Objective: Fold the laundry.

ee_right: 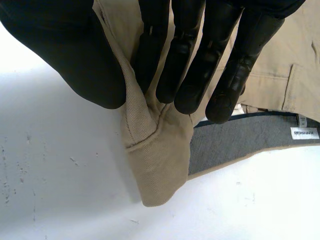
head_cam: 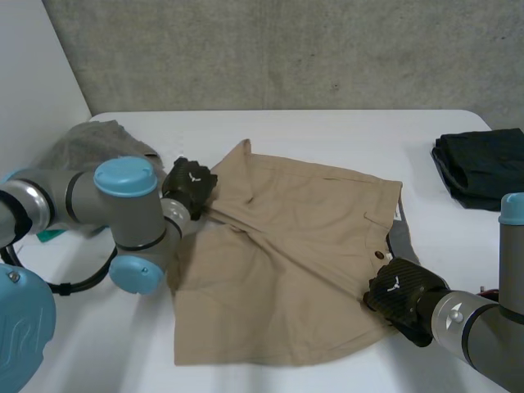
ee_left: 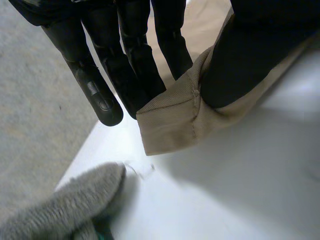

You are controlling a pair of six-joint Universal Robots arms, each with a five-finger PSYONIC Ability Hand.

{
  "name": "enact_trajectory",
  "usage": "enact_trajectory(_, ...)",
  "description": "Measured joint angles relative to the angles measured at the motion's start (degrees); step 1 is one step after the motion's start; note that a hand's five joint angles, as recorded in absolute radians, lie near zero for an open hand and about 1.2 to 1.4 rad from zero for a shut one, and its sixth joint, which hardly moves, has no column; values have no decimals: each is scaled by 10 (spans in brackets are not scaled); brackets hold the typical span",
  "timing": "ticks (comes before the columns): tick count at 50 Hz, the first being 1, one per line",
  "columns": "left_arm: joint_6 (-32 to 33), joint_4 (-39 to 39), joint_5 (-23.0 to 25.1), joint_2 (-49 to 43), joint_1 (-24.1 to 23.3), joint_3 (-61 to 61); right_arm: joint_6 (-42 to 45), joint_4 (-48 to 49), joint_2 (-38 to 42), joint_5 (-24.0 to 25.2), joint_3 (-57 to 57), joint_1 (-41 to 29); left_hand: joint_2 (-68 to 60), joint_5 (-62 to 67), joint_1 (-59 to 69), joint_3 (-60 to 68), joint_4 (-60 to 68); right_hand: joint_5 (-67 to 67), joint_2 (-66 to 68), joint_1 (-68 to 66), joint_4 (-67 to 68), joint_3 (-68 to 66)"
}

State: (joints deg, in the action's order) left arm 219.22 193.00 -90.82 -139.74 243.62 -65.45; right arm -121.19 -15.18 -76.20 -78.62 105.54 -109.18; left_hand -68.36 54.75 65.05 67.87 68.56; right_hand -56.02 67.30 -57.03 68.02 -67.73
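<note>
Tan shorts (head_cam: 286, 262) lie spread flat on the white table (head_cam: 344, 131). My left hand (head_cam: 190, 184) is at the shorts' left edge, near a far corner. In the left wrist view its fingers (ee_left: 130, 70) and thumb pinch a hemmed corner of the tan cloth (ee_left: 172, 117). My right hand (head_cam: 399, 296) is at the shorts' right edge by the waistband. In the right wrist view that hand (ee_right: 195, 65) pinches a fold of tan cloth (ee_right: 152, 155) between thumb and fingers, with the grey inner waistband (ee_right: 240, 140) beside it.
A grey knit garment (head_cam: 98, 143) lies in a heap at the table's far left, just beyond my left hand, and appears as grey knit (ee_left: 65, 210) in the left wrist view. A dark folded garment (head_cam: 483, 168) sits at the right edge.
</note>
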Motion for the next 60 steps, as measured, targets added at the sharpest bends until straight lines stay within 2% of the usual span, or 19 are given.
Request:
enact_trajectory(13,-34,-48,-46,15,-7,-7,-28,1,2,3,1,3,29,-2,-3,-22,-31,0,0,0,0,0)
enact_trajectory(14,-43,-55,-54,20,-7,-7,-28,1,2,3,1,4,147,-108,-125,-140,-149,0,0,0,0,0)
enact_trajectory(20,-75,-80,-72,41,-5,-10,-28,1,2,4,2,6,187,-149,-155,-179,-186,0,0,0,0,0)
enact_trajectory(22,-80,-83,-71,45,-3,-10,-28,1,2,4,3,7,297,-257,-274,-289,-296,0,0,0,0,0)
enact_trajectory(26,-82,-79,-58,45,0,-8,-27,1,2,4,6,7,346,-315,-311,-340,-350,0,0,0,0,0)
enact_trajectory(34,-80,-56,-6,36,3,-11,-27,8,1,4,13,7,349,-318,-311,-342,-353,0,0,0,0,0)
enact_trajectory(38,-79,-46,4,28,4,-11,-27,10,2,3,14,8,341,-306,-305,-337,-344,0,0,0,0,0)
enact_trajectory(40,-77,-39,8,19,4,-10,-27,11,2,3,15,8,270,-239,-231,-270,-275,0,0,0,0,0)
enact_trajectory(43,-76,-32,8,11,5,-7,-27,11,2,3,15,8,237,-203,-189,-232,-238,0,0,0,0,0)
enact_trajectory(44,-75,-28,6,8,6,-6,-27,11,2,3,15,8,100,-78,-57,-97,-110,0,0,0,0,0)
enact_trajectory(45,-74,-24,5,5,6,-5,-27,11,2,3,16,8,42,-15,0,-44,-47,0,0,0,0,0)
enact_trajectory(48,-68,-11,-8,-1,10,-2,-27,12,2,3,16,8,3,11,6,-3,-2,0,0,0,0,0)
enact_trajectory(58,-23,2,-92,5,11,-13,-30,19,1,3,13,5,3,11,6,-1,-2,0,0,0,0,0)
enact_trajectory(59,-21,2,-96,6,9,-16,-32,21,1,3,12,5,67,-24,-44,-54,-59,0,0,0,0,0)
enact_trajectory(60,-20,1,-99,8,7,-19,-34,23,1,3,11,4,163,-119,-155,-158,-164,0,0,0,0,0)
